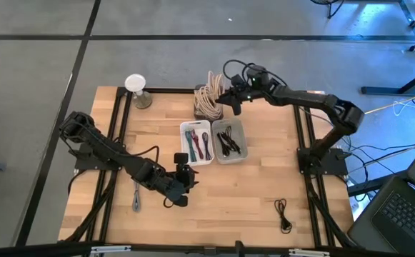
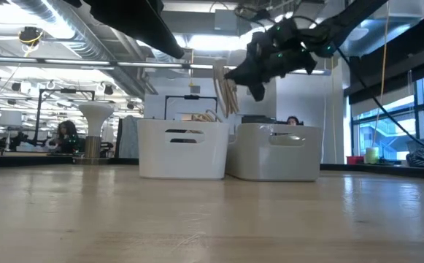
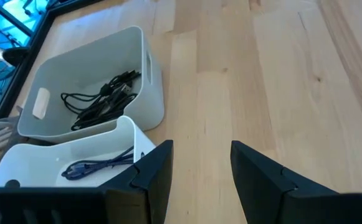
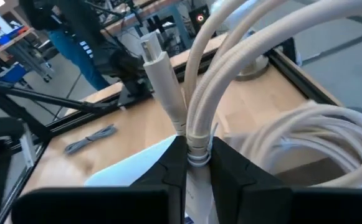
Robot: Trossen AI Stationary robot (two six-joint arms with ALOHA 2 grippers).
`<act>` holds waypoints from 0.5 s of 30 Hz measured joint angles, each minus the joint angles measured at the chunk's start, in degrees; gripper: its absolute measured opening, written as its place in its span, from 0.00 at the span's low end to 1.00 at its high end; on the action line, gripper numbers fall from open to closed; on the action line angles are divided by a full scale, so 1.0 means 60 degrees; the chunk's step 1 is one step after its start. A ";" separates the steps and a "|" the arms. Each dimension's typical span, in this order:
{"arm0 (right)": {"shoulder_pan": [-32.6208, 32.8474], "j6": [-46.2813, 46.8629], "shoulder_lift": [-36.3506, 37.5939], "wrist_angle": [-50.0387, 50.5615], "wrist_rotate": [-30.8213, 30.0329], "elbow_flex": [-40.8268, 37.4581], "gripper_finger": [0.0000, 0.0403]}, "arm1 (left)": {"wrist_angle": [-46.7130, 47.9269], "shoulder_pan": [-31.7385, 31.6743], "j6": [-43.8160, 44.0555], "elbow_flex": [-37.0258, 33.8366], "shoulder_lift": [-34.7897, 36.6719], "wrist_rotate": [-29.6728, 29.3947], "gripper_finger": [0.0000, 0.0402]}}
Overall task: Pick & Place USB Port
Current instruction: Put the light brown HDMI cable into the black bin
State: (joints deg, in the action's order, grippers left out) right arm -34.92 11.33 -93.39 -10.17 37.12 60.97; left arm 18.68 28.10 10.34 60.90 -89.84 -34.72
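A bundle of beige USB cables [image 1: 207,100] lies at the table's far edge, behind two white bins. My right gripper [image 1: 230,95] is over the bundle's right side, shut on beige cable strands [image 2: 226,88] raised above the bins. In the right wrist view a white plug [image 4: 152,46] stands up past the fingers. The left bin [image 1: 196,143] holds coloured cables and the right bin [image 1: 229,139] black ones. My left gripper [image 1: 183,173] hovers open beside the left bin's near end, touching nothing. My right gripper pinches beige cable between its two fingers [image 4: 230,168], just behind a plug's strain relief [image 4: 197,146]; two or three strands pass through the gap. It comes slanting from the table's right. The held strands are lifted, and the other coils [image 4: 318,134] stay in the pile.
A black cable [image 1: 283,214] lies near the table's near right corner. A grey cable [image 1: 136,196] lies by the left arm. A white stand [image 1: 137,91] sits at the far left. Bare wood lies between the bins and the near edge. People show in the room beyond.
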 joint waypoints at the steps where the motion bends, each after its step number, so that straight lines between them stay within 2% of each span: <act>1: -0.0075 0.0000 -0.0117 -0.0026 0.0011 0.0023 0.10 | 0.0003 0.0000 -0.0001 0.0000 0.0000 0.0000 0.38; 9: -0.0305 0.0106 -0.1039 -0.0304 0.0284 0.0026 0.10 | -0.0020 0.0000 -0.0044 0.0000 0.0000 0.0000 0.38; 15: -0.0294 0.0326 -0.1835 -0.1116 0.0358 0.0026 0.10 | -0.0069 -0.0018 -0.0075 0.0000 0.0000 -0.0015 0.38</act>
State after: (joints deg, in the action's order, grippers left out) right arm -36.69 13.29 -104.40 -16.86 39.27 61.12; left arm 18.27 27.99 9.89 60.90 -89.84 -34.81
